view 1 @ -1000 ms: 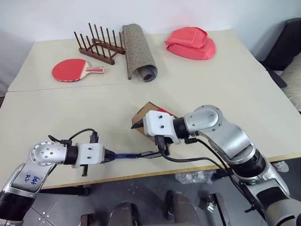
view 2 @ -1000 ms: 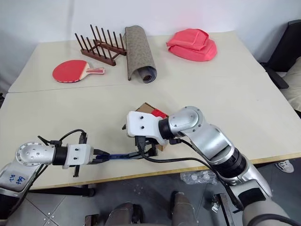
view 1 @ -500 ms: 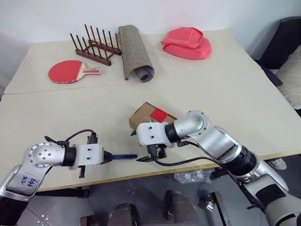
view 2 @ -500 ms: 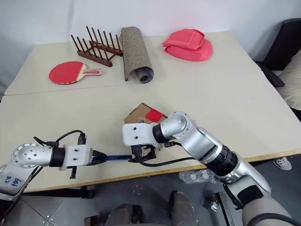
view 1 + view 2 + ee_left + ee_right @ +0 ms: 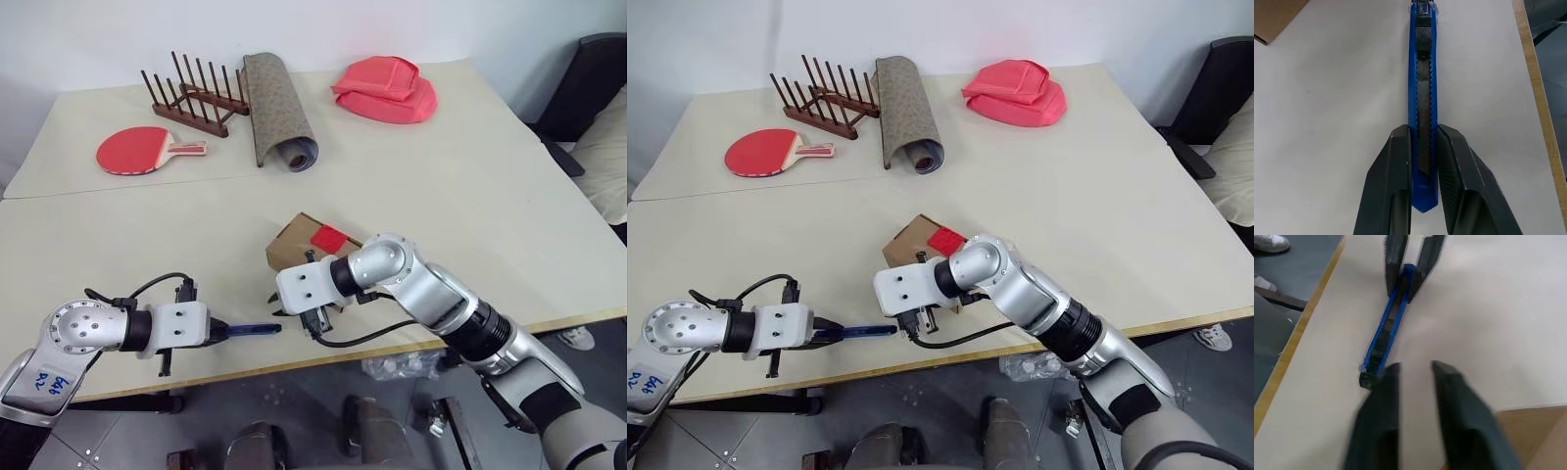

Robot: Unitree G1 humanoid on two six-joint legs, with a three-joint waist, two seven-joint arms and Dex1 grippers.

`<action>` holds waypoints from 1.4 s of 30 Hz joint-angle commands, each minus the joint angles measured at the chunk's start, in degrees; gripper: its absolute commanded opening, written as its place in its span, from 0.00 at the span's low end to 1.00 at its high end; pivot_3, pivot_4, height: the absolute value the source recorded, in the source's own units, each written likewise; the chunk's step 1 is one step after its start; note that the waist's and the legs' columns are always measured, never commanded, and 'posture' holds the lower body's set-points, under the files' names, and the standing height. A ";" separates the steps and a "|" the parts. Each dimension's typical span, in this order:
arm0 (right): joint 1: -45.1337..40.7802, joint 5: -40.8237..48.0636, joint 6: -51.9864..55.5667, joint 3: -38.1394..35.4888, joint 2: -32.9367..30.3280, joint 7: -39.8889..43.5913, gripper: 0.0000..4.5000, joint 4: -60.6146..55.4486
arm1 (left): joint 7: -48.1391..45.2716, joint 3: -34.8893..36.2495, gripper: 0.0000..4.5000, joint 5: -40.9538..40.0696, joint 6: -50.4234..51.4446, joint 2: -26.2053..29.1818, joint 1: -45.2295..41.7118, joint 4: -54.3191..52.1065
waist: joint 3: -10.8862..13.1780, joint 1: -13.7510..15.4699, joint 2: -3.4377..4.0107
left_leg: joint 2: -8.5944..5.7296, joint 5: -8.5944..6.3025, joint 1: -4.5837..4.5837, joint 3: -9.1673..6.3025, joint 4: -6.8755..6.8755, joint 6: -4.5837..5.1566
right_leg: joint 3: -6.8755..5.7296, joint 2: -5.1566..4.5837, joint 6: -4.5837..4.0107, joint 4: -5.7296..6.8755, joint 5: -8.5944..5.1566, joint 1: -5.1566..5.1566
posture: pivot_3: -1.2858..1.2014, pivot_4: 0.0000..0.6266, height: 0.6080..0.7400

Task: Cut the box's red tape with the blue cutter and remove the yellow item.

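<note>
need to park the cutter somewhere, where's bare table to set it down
Free: the wide stretch between the box and the pink cloth, and the patch between the paddle and the left gripper. Crowded: the near edge, where both grippers meet around the blue cutter.

You've got bright, even light with soft shadows on the pale beige table (image 5: 470, 196), but the right wrist's two black fingers (image 5: 1376, 426) look motion-smeared.

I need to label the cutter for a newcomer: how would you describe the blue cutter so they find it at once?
Start at the table's near edge, in front of the box with the red tape. There the left gripper is shut on the blue cutter, which points toward the right gripper. It is the only slim, dark-blue, pen-like thing; the other handled item, far back, is a red paddle.
</note>
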 commanded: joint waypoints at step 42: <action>1.50 -7.15 -12.76 -0.71 17.55 -1.08 0.01 17.50 | 1.12 -2.98 0.09 2.07 7.22 -0.60 3.49 -1.83 | -0.24 0.03 0.21 | 0.04 -0.02 0.88 0.74 -0.37 -0.11 | 0.64 0.14 -0.11 0.19 -0.06 0.20 | 0.52 0.24 1.00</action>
